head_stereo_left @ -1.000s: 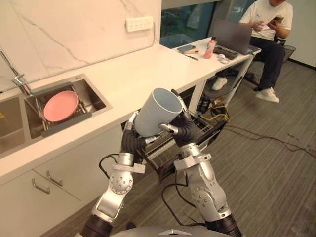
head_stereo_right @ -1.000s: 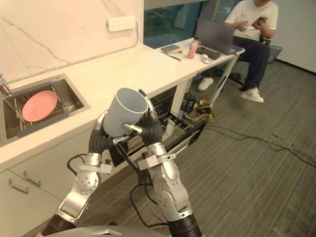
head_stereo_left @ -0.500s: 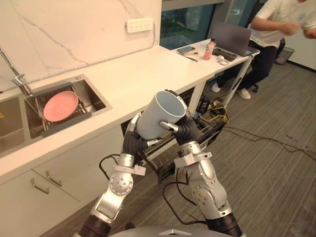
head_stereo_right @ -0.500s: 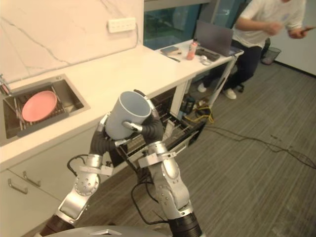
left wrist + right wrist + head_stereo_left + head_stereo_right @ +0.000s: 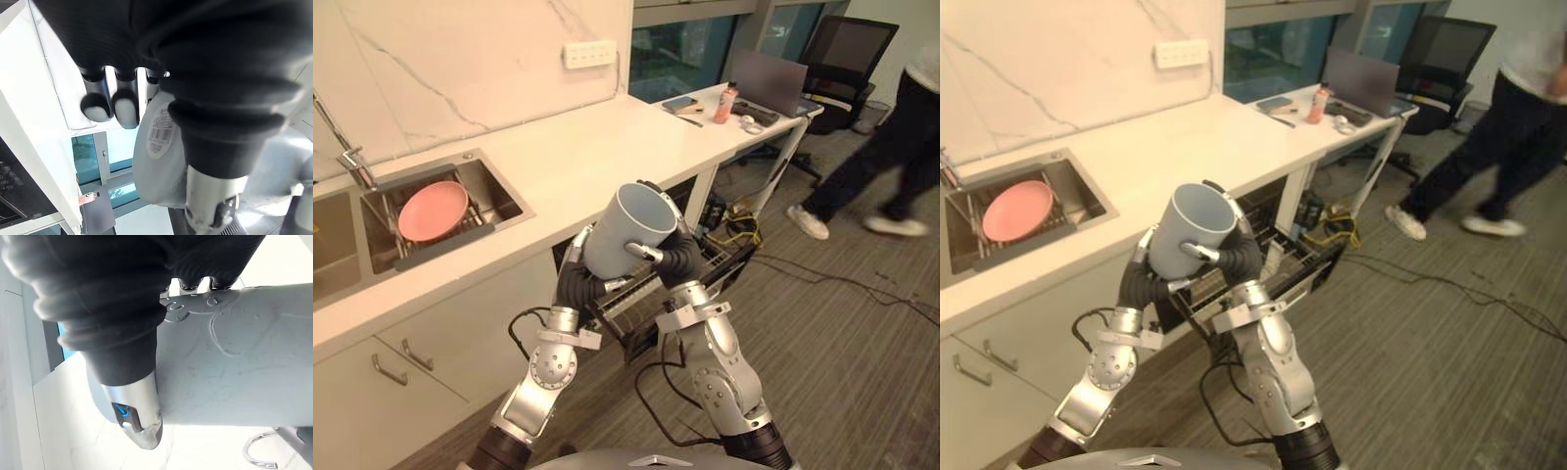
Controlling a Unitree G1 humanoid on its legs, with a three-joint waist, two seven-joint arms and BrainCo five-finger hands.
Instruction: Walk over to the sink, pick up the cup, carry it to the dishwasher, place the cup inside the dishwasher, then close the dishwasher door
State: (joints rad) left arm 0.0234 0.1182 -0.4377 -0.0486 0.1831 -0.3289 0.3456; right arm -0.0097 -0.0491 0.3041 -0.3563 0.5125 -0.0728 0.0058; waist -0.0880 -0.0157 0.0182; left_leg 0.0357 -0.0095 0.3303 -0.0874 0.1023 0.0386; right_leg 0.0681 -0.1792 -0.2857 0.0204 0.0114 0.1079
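In the left eye view the pale blue cup (image 5: 625, 228) sits at the centre, lifted clear of the counter (image 5: 578, 147) and tipped so its open mouth faces 1 o'clock. The left hand (image 5: 571, 286) cradles it from 7 o'clock and the right hand (image 5: 679, 257) clasps it from 4 o'clock. The sink (image 5: 505, 199) with a pink plate (image 5: 433, 210) lies well apart at 9 o'clock, and a person (image 5: 901, 137) walks at 2 o'clock. In the right eye view the pulled-out dishwasher rack (image 5: 1285, 266) lies just below and behind the cup, at 4 o'clock from it. To my eye the cup is stiff, smooth-walled and likely slippery, moderately light, and apt to chip if dropped. No handle is visible, so the sound hold is round the middle of the wall with support near the base. In the left wrist view that hand's fingers (image 5: 98, 105) bend down beside the cup's labelled base, which rests against the palm, so it is closed round the lower end. In the right wrist view the cup's wall lies right against the palm, with the thumb (image 5: 139, 416) pressed on it and the fingers hooked over the far side, a firm wrap.
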